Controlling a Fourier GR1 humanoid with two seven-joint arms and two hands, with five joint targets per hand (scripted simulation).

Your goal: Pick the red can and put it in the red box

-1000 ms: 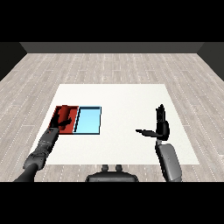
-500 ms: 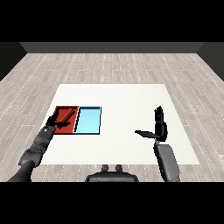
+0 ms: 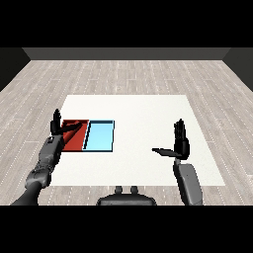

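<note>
I stand in a bare test room, more a lab than a home. A plain white table lies before me on a floor of pale grey wooden planks, and a dark wall closes the far side. On the table's left part sit only a red tray with a red item in it and a light blue tray, side by side and touching. No furniture or household things show around it.

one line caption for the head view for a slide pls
Left hand open over the red tray, beside the light blue tray; right hand open above the white table.
</note>
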